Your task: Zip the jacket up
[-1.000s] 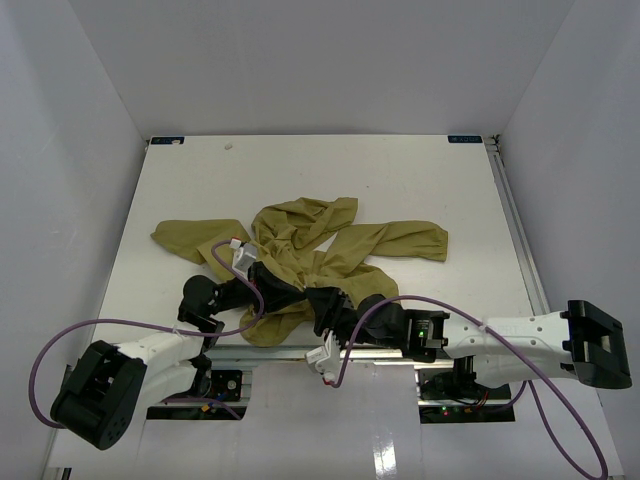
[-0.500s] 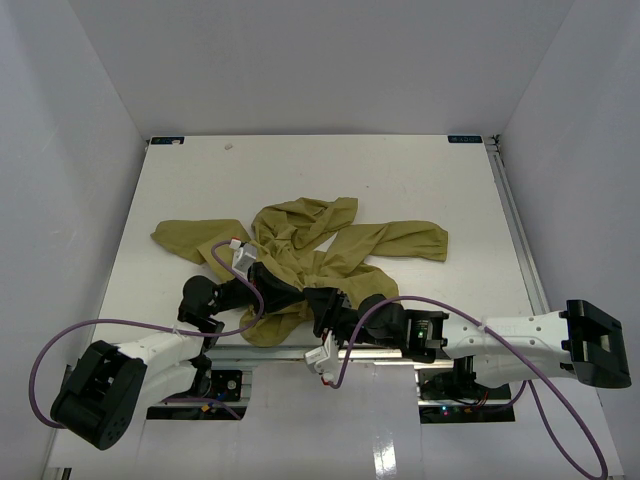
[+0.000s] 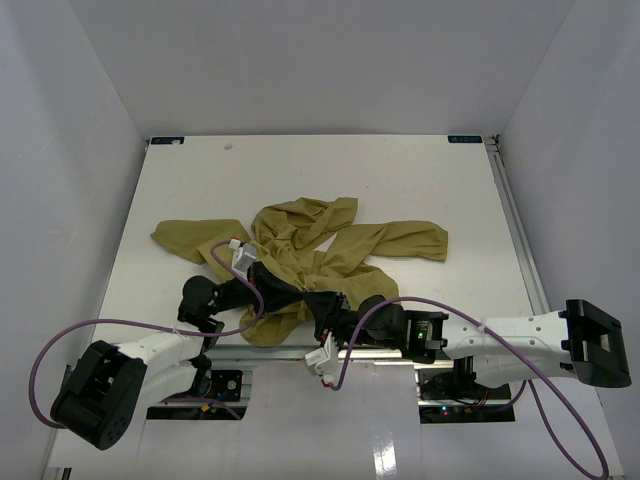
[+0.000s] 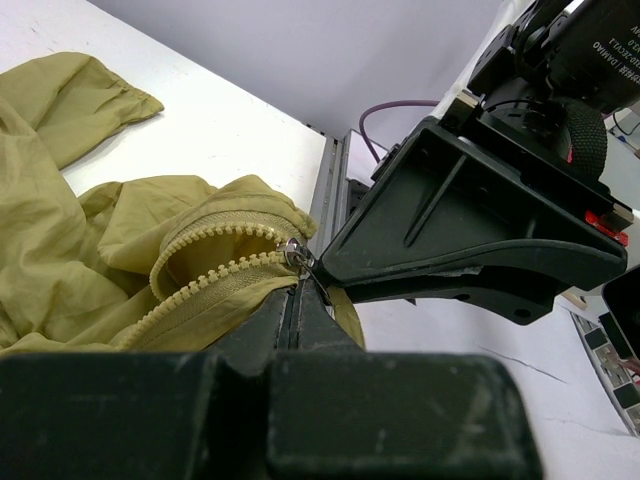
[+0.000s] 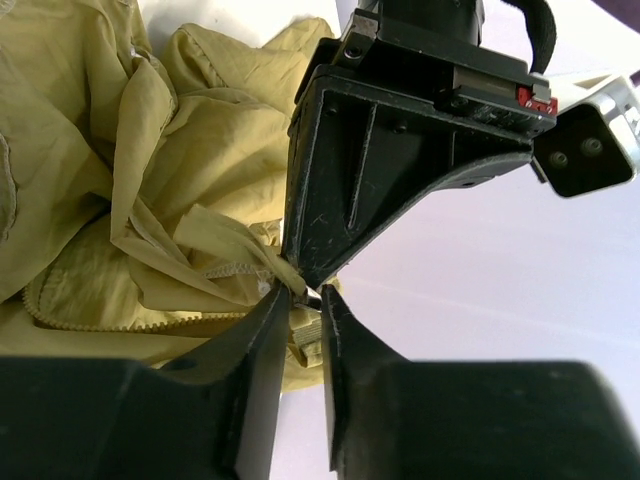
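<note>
Desk (image 3: pixel 400 170), white, walled on three sides. The jacket (image 3: pixel 310 235) lies crumpled in a heap on the near-centre of the desk. One sleeve (image 3: pixel 410 240) is thrown out to the right, and another (image 3: pixel 185 238) to the left.

Both arms reach in to the heap's near edge, and the tools meet tip to tip there.

Left tool (image 4: pixel 297 295): fingers pressed together, pinching a bunched fold of the jacket right by the zipper's end. Seen from the right wrist, its tip (image 5: pixel 293 283) has the fabric gathered to a point.

Zipper (image 4: pixel 215 240): two rows of olive teeth, curving apart into an open loop. They join at a small metal slider (image 4: pixel 292 251) just above the left tool's tip.

Right tool (image 5: pixel 303 300): fingers drawn close with only a narrow slot between them, and a scrap of jacket edge sits in that slot. I cannot tell whether they are biting on it. From the left wrist view its black body (image 4: pixel 470 230) sits just beside the slider, pointing straight at it.
</note>
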